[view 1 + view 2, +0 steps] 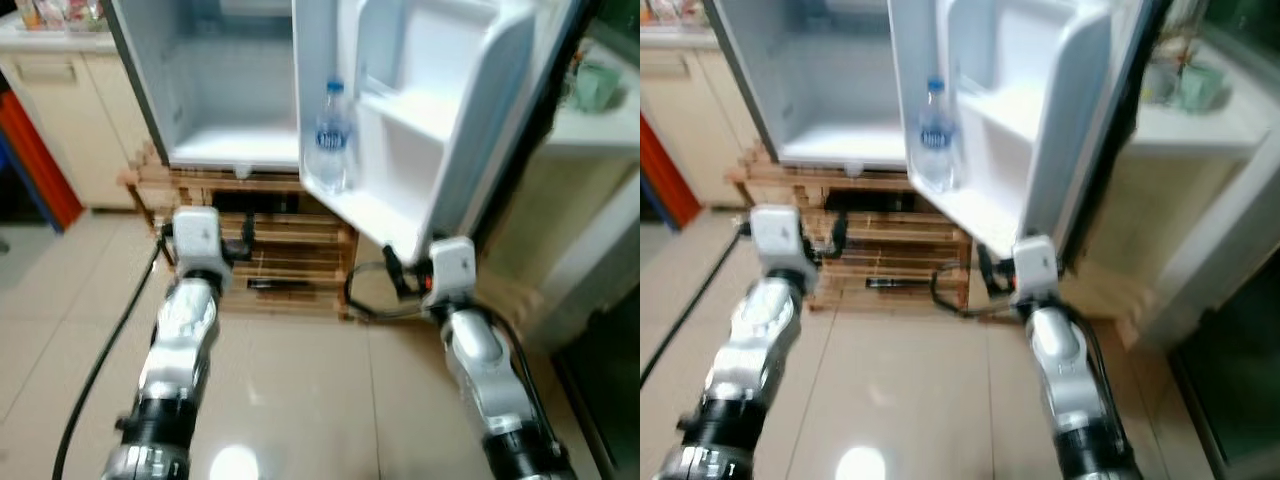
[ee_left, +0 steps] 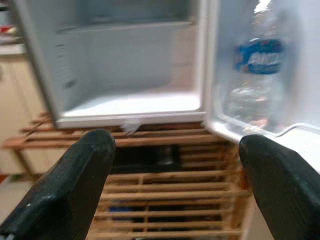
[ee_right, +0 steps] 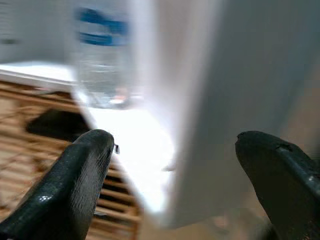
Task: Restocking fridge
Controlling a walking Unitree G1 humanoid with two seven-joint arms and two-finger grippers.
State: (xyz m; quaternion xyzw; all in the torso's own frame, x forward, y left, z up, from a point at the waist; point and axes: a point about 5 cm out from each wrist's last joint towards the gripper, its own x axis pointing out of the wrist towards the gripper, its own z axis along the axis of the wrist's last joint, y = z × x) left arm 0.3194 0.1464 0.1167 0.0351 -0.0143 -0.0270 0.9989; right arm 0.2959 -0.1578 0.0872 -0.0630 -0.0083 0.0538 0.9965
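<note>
Beige tiled floor (image 1: 290, 400) before an open white fridge (image 1: 230, 90) standing on a wooden pallet (image 1: 290, 255).
One clear water bottle (image 1: 332, 135) stands in the lowest door shelf (image 1: 375, 215); its blue label is too blurred to read. Left gripper (image 2: 172, 165) and right gripper (image 3: 172, 165) both hold their jaws wide apart, empty, near the door's bottom.
</note>
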